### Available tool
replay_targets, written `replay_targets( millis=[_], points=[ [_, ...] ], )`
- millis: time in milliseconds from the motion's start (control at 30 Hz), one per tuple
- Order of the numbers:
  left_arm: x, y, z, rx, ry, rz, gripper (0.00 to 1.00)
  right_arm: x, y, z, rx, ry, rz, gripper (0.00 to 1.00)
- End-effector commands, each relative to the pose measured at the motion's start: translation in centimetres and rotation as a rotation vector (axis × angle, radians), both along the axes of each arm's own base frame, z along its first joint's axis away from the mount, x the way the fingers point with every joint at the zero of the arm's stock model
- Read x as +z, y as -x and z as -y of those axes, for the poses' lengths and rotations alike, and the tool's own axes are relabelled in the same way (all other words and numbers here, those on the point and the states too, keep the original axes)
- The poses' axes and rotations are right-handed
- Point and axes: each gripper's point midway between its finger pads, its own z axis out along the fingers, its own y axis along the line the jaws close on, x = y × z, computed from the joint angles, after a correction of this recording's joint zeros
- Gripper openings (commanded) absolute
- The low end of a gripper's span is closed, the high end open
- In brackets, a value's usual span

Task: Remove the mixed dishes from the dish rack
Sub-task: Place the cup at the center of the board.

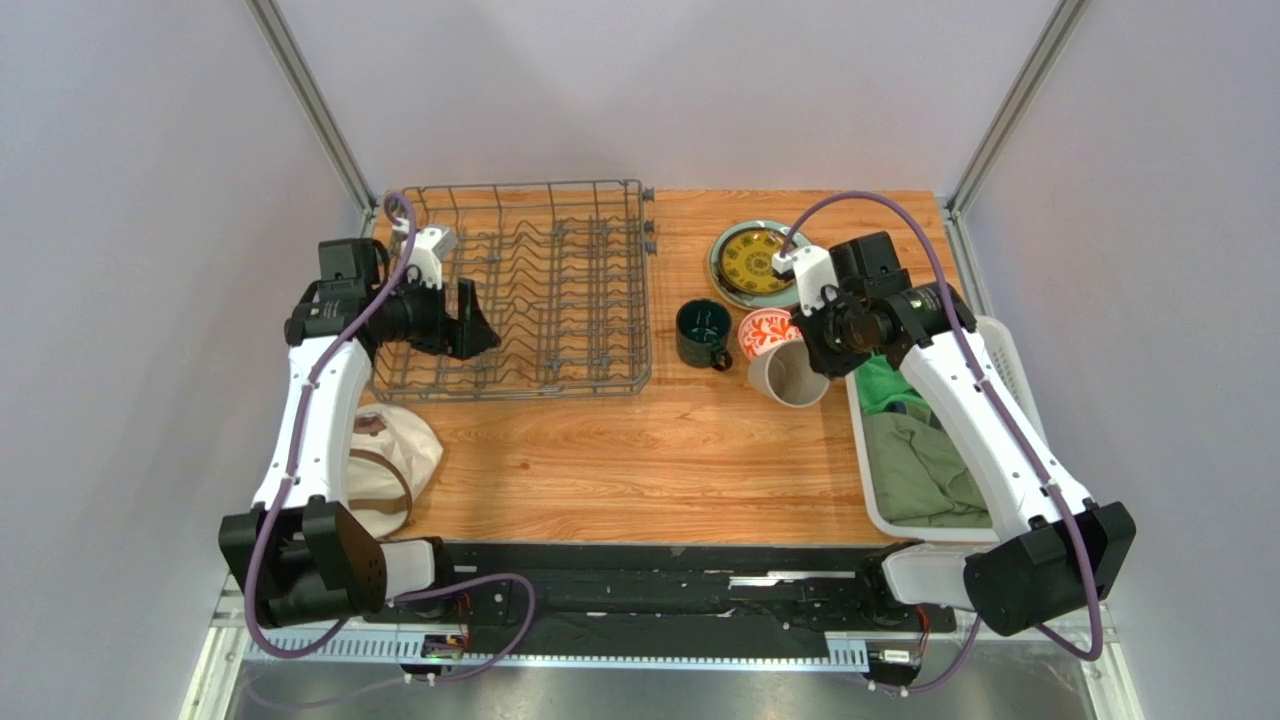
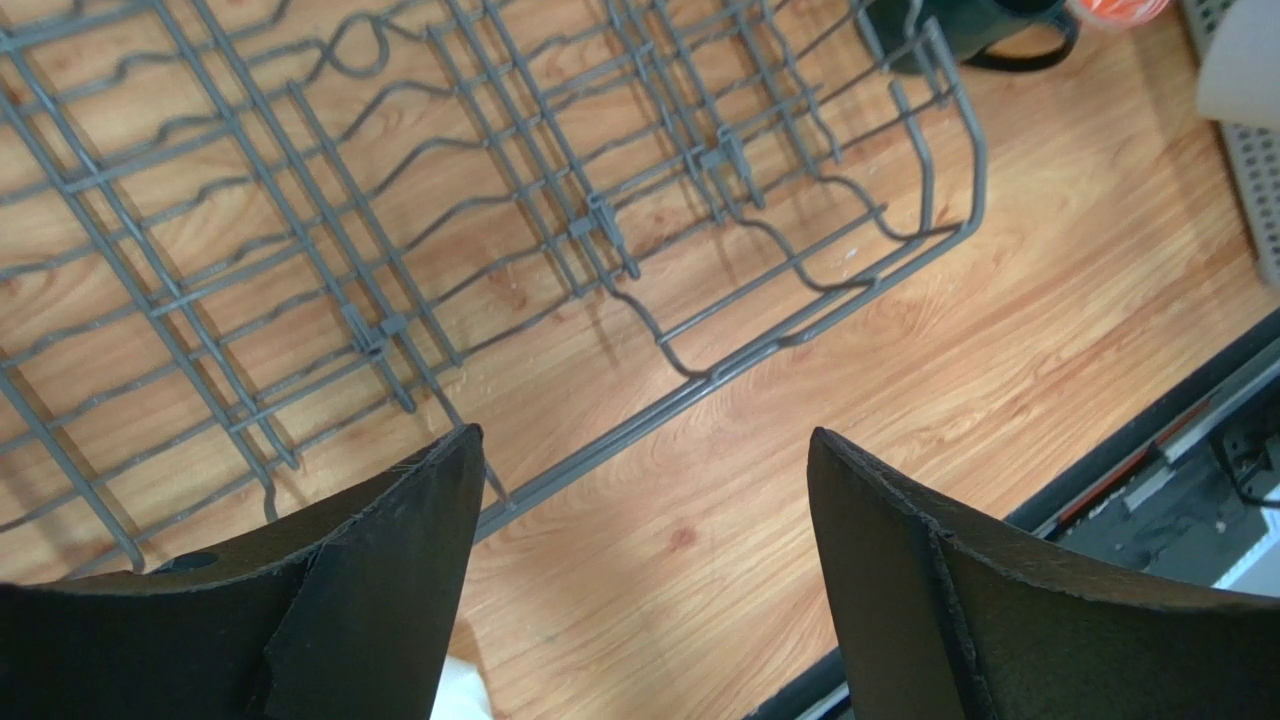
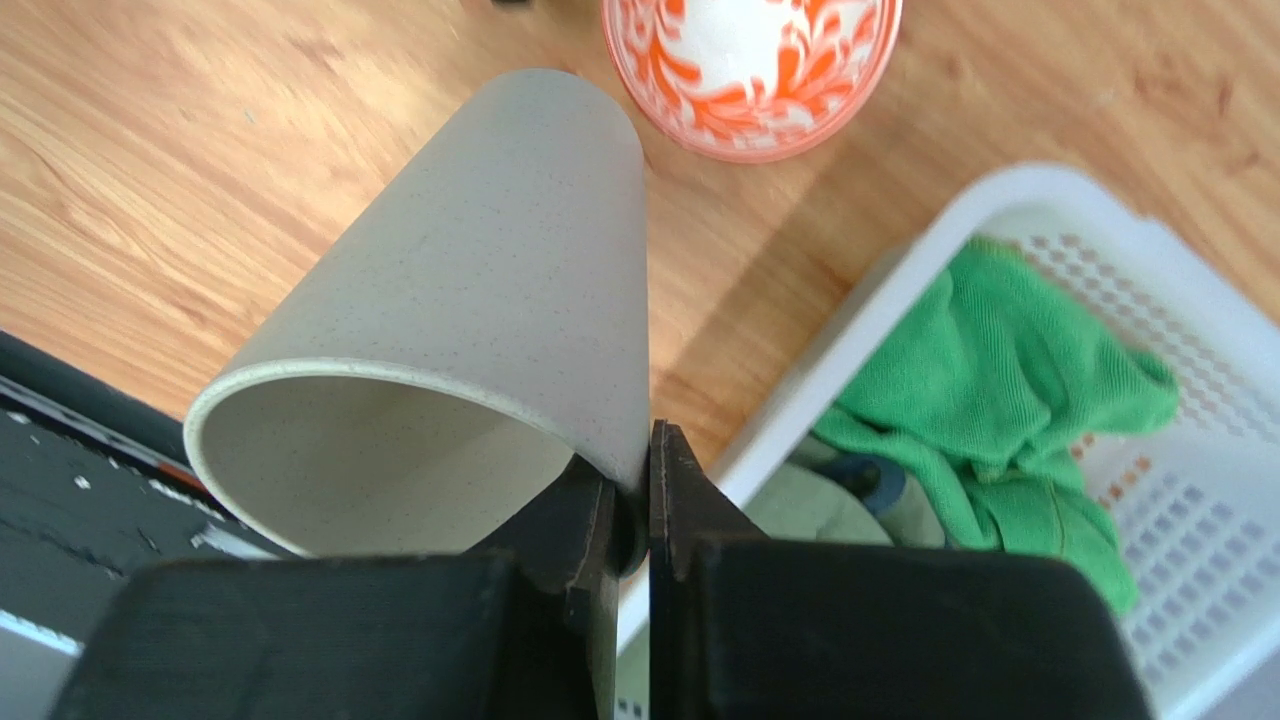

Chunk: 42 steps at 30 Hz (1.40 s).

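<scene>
The right claw pinches the rim of the tilted beige cup, just beside the red-and-white bowl. The left claw gapes open, holding nothing, over the dish rack's near edge. The dark green mug stands on the worktop right of the rack.

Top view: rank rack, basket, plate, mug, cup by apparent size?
1. dish rack
2. white basket, partly behind the right arm
3. patterned plate
4. green mug and beige cup: look alike, no ranking
</scene>
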Motion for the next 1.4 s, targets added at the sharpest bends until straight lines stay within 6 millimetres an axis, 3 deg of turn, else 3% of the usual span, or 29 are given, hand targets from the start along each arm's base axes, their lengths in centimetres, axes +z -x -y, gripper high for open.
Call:
replay_targets(
  millis=[0,233,567,1133,1367],
  points=[
    [-1.0,0.0,-0.7,-0.055,-0.068,-0.017,0.86,-1.4,2.3,2.7,0.043,0.122,-0.094,0.00],
    [-3.0,-0.5,-1.4,-0.060,-0.101,-0.071,0.83,-4.0,3.2,3.4,0.069,0.168,-0.224,0.00],
    [-3.6,-0.5,-2.4,-0.028,-0.161,-0.049,0.83,-8.0,1.3,3.0,0.078,0.182,-0.327,0.00],
    [-3.9,-0.2,-3.0,-0.021,-0.202,-0.038,0.83,-9.4,-1.3,3.0,0.078,0.225,-0.344,0.00],
    [-3.8,0.0,-3.1,-0.019,-0.214,-0.032,0.83,-8.7,-2.1,3.0,0.069,0.232,-0.327,0.09]
  ],
)
